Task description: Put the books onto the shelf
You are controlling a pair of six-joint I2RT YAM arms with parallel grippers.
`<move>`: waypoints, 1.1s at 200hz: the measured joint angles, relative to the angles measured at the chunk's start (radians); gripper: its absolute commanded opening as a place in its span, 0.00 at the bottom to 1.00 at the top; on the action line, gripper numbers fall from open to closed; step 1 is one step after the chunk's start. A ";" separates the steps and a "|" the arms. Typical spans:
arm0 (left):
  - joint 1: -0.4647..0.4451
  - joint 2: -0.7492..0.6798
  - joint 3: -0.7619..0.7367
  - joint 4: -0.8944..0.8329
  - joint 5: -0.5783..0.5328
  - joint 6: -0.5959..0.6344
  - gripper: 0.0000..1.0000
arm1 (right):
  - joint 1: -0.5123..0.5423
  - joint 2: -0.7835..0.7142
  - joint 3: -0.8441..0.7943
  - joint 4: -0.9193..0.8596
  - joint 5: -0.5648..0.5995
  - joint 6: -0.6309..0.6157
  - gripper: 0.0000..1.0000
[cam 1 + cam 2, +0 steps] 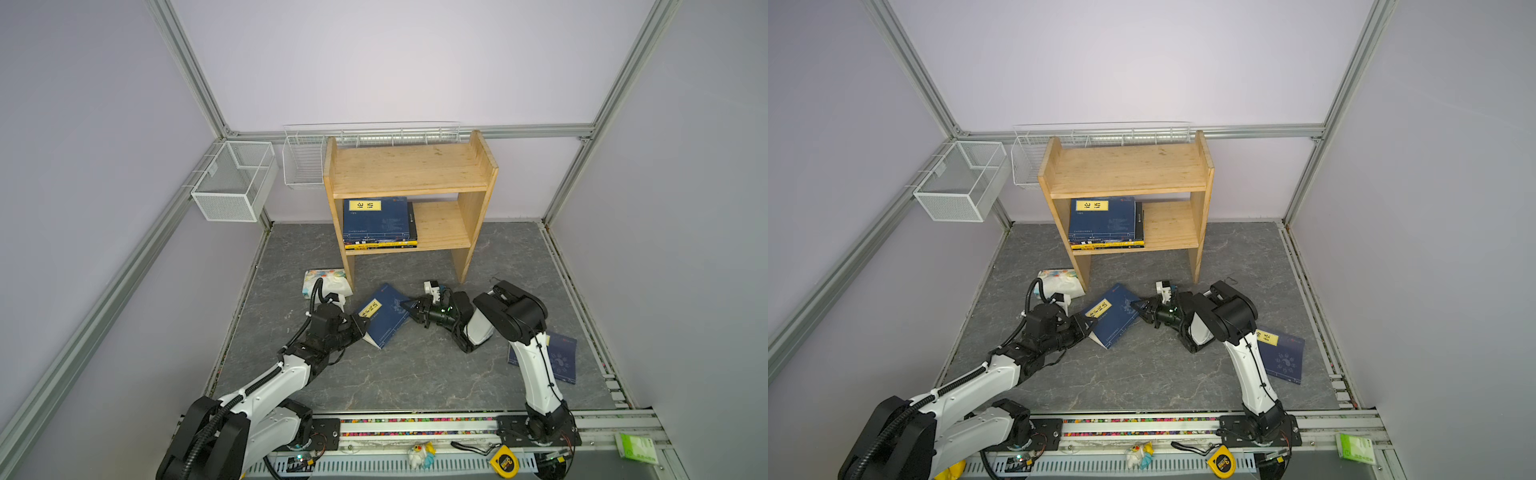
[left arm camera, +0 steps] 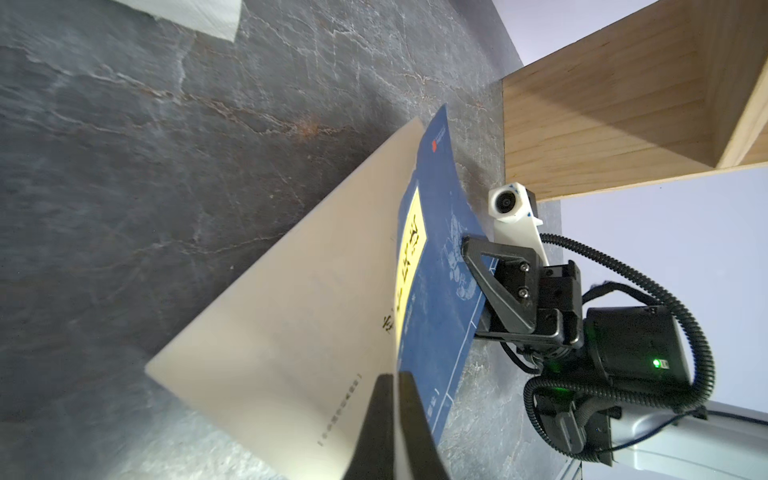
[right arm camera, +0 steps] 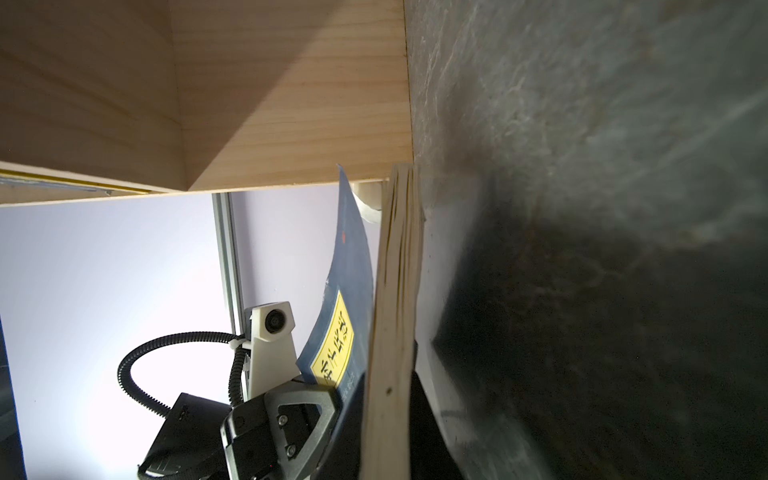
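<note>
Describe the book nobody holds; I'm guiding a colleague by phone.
From the wooden shelf, come forward onto the grey table, then right, behind the right arm. A navy book lies flat there alone; the other loose navy book is pinched between the left gripper and right gripper.

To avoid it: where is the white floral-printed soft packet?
In both top views the packet lies on the grey table's left side, beside the wooden shelf's left leg.

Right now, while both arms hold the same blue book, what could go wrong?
1. The left jaws and the right jaws grip opposite sides of the navy book; uneven pulling may tear it.
2. Its cover bows away from the pages, so it may fall open.
3. The shelf stands close; lifting may strike its lower board.
</note>
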 measured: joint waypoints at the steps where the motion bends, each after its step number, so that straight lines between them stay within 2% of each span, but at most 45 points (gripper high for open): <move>1: 0.000 -0.002 0.000 -0.003 0.000 0.002 0.22 | 0.000 0.000 -0.001 0.000 0.000 0.000 0.11; 10: -0.001 -0.015 0.003 -0.019 -0.009 0.007 0.35 | 0.000 -0.001 -0.007 0.007 0.004 -0.002 0.08; 25: -0.001 -0.054 0.012 -0.055 -0.029 0.005 0.55 | -0.003 -0.012 -0.028 0.010 0.013 -0.005 0.07; 46: 0.000 -0.148 0.025 -0.101 -0.064 0.000 0.71 | -0.014 -0.041 -0.067 -0.001 0.019 -0.010 0.07; 58: 0.000 -0.221 0.032 -0.137 -0.091 0.010 0.76 | -0.022 -0.061 -0.086 -0.020 0.021 -0.012 0.07; 93: 0.005 -0.433 0.077 -0.277 -0.162 0.029 0.84 | -0.038 -0.145 -0.122 -0.133 0.023 -0.031 0.07; 115: 0.009 -0.520 0.116 -0.350 -0.192 0.043 0.86 | -0.039 -0.288 -0.127 -0.290 0.026 -0.094 0.07; 143: 0.009 -0.564 0.167 -0.423 -0.216 0.063 0.87 | -0.039 -0.590 -0.084 -0.665 0.047 -0.258 0.07; 179: 0.012 -0.564 0.212 -0.455 -0.212 0.080 0.96 | -0.034 -0.911 0.156 -1.257 0.133 -0.542 0.07; 202: 0.023 -0.536 0.220 -0.380 -0.141 0.061 0.99 | -0.032 -1.071 0.285 -1.498 0.198 -0.685 0.07; 220: 0.025 -0.475 0.227 -0.267 -0.042 0.029 1.00 | -0.032 -1.155 0.353 -1.601 0.251 -0.766 0.08</move>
